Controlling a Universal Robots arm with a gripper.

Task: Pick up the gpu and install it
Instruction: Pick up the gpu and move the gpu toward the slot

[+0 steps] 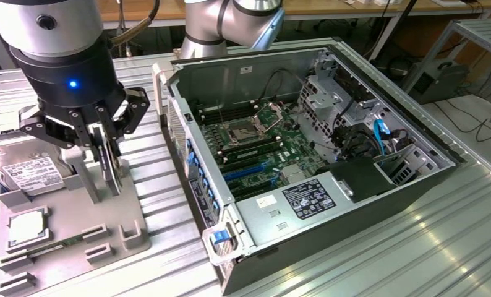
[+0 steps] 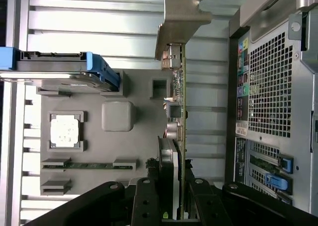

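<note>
My fingers [image 1: 99, 148] [image 2: 175, 206] are partway closed and clamped on the gpu [image 1: 110, 166] [image 2: 177, 131], one on each face. The card stands upright on edge between them. There's black cooler on one side and green board on the other, and the silver bracket [image 2: 181, 17] sits at the end of the card farthest from my grip.

Directly beneath the fingers is the grey holder tray [image 1: 64, 241] [image 2: 139, 141]. Whether the card's lower edge touches it, I cannot tell.

Just beside the fingers, on the exterior view's left, the hard drive [image 1: 27, 170] [image 2: 59, 69] with its white label rests in the tray. A little farther from the fingers on that same tray, the square CPU chip [image 1: 27, 226] [image 2: 64, 131] sits in its pocket, with a memory stick [image 2: 89, 165] standing on its long edge next to it.

Off the other way, on the exterior view's right and apart from the fingers, the open computer case [image 1: 378, 185] [image 2: 271, 87] lies on the ribbed metal counter [image 1: 443, 241]. Its motherboard [image 1: 254, 142] faces up.
</note>
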